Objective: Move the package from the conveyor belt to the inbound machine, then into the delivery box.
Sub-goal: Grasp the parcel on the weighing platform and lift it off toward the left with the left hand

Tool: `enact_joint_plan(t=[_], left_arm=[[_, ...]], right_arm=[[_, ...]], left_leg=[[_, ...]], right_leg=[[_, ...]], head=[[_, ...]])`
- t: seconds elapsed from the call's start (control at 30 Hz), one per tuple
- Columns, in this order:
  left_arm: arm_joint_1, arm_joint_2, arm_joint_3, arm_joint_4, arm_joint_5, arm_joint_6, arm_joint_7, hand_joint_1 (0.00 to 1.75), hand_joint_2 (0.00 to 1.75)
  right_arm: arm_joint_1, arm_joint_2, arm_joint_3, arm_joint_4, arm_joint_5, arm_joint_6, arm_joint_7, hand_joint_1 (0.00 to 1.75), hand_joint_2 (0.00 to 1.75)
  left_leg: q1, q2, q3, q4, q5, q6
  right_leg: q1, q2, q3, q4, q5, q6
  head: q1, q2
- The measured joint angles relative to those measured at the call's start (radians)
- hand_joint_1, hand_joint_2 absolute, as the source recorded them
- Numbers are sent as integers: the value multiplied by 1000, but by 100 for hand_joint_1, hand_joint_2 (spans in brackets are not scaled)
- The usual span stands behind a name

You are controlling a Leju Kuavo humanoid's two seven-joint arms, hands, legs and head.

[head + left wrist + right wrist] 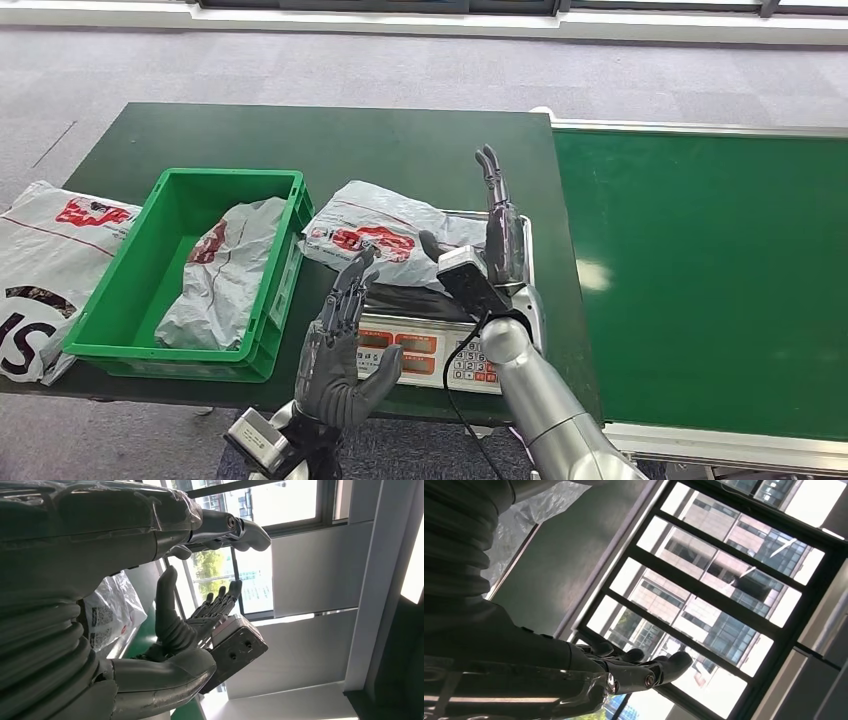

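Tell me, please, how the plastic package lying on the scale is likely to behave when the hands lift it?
The package is a crinkled, glossy poly bag, so it will probably sag and feel slippery. It lies low and slumped, so its contents are likely soft and light. It overhangs the scale, so a push might slide it off.

Left hand (340, 345) up w/ fingers apart and straight, holding nothing, fingertips just short of the package (378, 235). Pkg is a white plastic bag w/ red print, lying on the inbound machine (440, 345), a scale w/ red displays and keypad, btw the two hands. Right hand (498, 225) upright, flat, fingers pointing away, at pkg's right edge. Green delivery box (170, 335) sits left of left hand, another bag (215, 275) inside. Conveyor belt (710, 270) lies right of right hand.
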State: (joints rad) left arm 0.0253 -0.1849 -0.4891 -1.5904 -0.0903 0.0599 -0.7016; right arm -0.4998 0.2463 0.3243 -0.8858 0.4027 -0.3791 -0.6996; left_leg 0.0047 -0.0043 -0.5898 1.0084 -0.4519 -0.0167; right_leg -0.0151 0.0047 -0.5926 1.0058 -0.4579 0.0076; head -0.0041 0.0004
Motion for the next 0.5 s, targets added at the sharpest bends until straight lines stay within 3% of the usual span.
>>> enact_joint_plan(t=[0.4, 0.47, 0.5], left_arm=[[-5, -1, 0, 6, -1, -7, 0, 0, 175], [-18, -2, 2, 31, -67, 59, 0, 0, 175], [-35, -5, 5, 66, -142, 136, 0, 0, 175]], right_arm=[[2, -30, 82, -7, -87, -50, 0, 0, 175], [11, -38, 97, -29, -97, -110, 0, 0, 175], [23, -42, 104, -58, -85, -164, 0, 0, 175]], left_leg=[[0, 0, 0, 0, 0, 0], [0, -1, 0, 0, 0, 0], [0, -2, 0, 0, 0, 0]], right_leg=[[0, 0, 0, 0, 0, 0], [0, -1, 0, 0, 0, 0], [0, -2, 0, 0, 0, 0]], head=[[0, 0], [0, 0], [0, 0]])
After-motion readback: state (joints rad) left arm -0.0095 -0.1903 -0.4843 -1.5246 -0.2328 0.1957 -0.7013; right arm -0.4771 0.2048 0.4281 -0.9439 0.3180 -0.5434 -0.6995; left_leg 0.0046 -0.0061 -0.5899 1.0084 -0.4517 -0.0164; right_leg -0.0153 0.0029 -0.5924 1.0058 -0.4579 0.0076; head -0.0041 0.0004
